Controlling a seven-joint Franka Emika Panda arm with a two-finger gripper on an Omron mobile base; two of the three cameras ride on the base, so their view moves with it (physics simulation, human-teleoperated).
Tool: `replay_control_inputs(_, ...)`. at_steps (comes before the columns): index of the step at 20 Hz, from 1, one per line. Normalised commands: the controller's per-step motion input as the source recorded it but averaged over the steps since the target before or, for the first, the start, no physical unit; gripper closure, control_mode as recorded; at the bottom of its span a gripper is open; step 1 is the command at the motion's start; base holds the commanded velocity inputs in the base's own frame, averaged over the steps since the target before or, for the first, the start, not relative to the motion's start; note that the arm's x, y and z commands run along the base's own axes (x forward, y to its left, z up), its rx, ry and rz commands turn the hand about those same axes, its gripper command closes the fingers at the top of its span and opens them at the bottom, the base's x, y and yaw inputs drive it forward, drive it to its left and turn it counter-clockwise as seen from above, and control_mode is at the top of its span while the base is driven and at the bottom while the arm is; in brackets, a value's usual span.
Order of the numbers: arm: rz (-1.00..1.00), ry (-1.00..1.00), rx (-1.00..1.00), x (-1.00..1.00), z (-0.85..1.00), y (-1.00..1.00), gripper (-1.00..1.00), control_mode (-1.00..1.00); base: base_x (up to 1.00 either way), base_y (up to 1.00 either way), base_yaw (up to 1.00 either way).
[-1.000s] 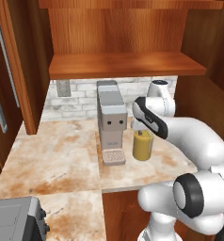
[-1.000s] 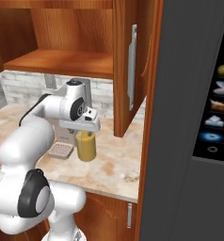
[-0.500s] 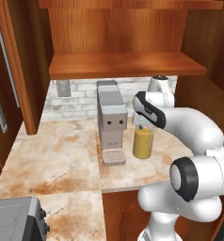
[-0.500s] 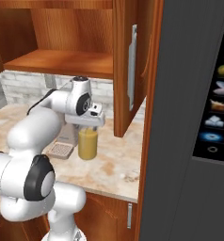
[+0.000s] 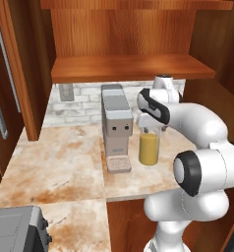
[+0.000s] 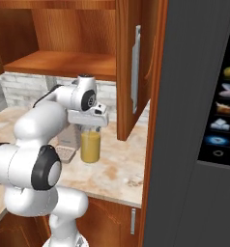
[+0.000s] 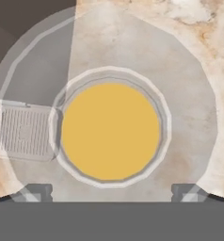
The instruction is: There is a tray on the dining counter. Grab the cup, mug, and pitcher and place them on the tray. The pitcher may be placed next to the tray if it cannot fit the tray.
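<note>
On the counter (image 5: 65,167), under the wooden shelf (image 5: 124,69), the pitcher (image 5: 149,147) stands upright with orange liquid filling roughly its lower two thirds. It sits just beside the grey coffee machine (image 5: 116,128), at about 3 o'clock of it in the left base view; whether the two touch cannot be told.

End effector (image 5: 151,129) is directly above the pitcher, pointing straight down, with the hand body covering the glass top in both base views. In the right base view the end effector (image 6: 89,126) sits at the pitcher's (image 6: 90,145) upper part.

Hand view — the pitcher (image 7: 111,132) is seen from straight above, its rim a wide clear ring around the orange disc, centred in the frame. Two dark fingertips (image 7: 37,192) show at 7 and 5 o'clock, wide apart, each lying near the bottom edge of the frame. Fingers are spread; contact with the glass cannot be confirmed. The coffee machine's drip grille (image 7: 23,132) lies at 9 o'clock of the pitcher, just beside it.

A cabinet door (image 6: 131,67) hangs open at 2 o'clock of the pitcher in the right base view — well apart from the arm.
</note>
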Motion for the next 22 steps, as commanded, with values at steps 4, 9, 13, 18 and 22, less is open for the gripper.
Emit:
replay_control_inputs(4,0.0,0.12,0.0,0.0,-0.29,0.0,-1.0,-1.0,0.0,0.0,0.0)
replay_control_inputs(9,0.0,0.05,0.0,0.0,-0.13,0.0,-1.0,-1.0,0.0,0.0,0.0)
replay_control_inputs(13,0.0,0.0,0.0,0.0,0.0,0.0,-1.0,-1.0,0.0,0.0,0.0)
replay_control_inputs(18,0.0,0.0,0.0,0.0,0.0,0.0,-1.0,-1.0,0.0,0.0,0.0)
replay_control_inputs(22,0.0,0.0,0.0,-0.08,-0.08,0.0,-1.0,-1.0,0.0,0.0,0.0)
